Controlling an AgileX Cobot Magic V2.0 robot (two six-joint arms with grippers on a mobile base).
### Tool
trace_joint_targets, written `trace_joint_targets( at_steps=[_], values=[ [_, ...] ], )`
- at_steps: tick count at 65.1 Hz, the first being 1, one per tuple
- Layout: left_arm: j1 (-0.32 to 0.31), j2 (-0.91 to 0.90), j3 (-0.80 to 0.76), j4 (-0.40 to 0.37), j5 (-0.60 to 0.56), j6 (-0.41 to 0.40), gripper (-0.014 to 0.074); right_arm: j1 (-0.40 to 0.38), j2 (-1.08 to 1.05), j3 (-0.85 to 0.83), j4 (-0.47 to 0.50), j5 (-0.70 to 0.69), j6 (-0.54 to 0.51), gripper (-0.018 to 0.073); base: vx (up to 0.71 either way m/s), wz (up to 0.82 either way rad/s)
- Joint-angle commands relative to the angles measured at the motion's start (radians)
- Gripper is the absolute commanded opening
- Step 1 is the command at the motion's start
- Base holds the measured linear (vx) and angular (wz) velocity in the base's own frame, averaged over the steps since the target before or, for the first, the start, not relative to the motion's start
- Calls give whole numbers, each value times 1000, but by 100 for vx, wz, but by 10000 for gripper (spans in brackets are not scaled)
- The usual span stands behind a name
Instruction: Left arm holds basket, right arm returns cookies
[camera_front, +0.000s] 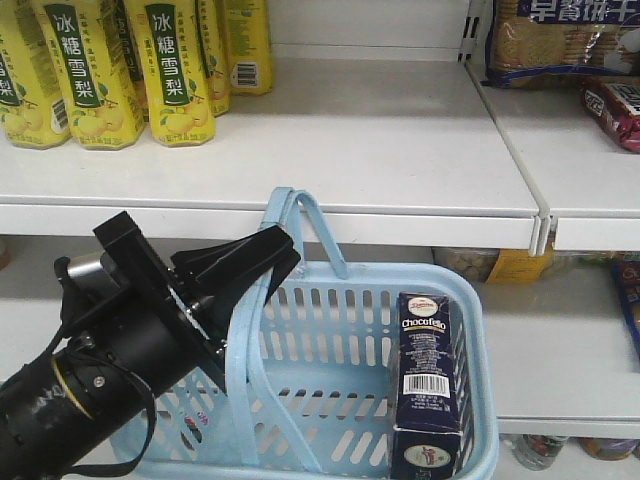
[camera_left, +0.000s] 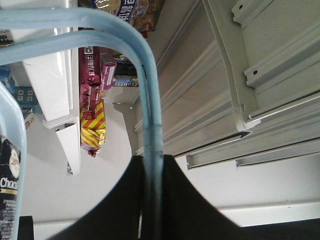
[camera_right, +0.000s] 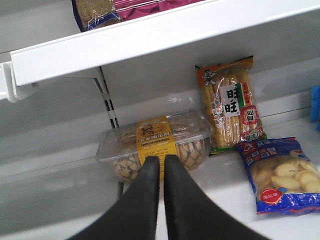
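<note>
Front view: faces the shelves from close range, looking slightly down onto the basket (camera_front: 300, 350) in the lower centre. Left wrist view: rolled sideways, sighting along its jaws at very close range to the basket handles (camera_left: 145, 90), shared with the front view. Right wrist view: looks over its jaws toward a lower shelf (camera_right: 75, 185).

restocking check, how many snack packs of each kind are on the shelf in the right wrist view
clear tub of biscuits: 1
orange rice cracker bag: 1
blue snack bag: 1
total: 3
</note>
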Motion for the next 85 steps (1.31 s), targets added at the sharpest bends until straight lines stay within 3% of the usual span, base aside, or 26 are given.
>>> trace_joint_targets(
  at_steps=[1,24,39,54,66,78,85],
  values=[
    [15,-21,-38,-132,-103,34,-3,-4,-9,17,-9,-84,-2,-6,0,0],
    [15,-21,-38,-132,-103,34,-3,-4,-9,-20,-11,-194,-9,-6,0,0],
    [15,-21,-38,-132,-103,34,-3,-4,79,-190,-18,-167,-12,-6,0,0],
    [15,-21,-38,-132,-103,34,-3,-4,271,-438,-91,-146,-13,-6,0,0],
    [15,-21,-38,-132,-103,34,-3,-4,441,-662,-121,-23,-13,-5,0,0],
    [15,-21,-38,-132,-103,34,-3,-2,602,-898,-140,209,-13,-3,0,0],
    [15,-21,-38,-132,-103,34,-3,56,686,-1000,-140,322,-13,-3,0,0]
  ],
)
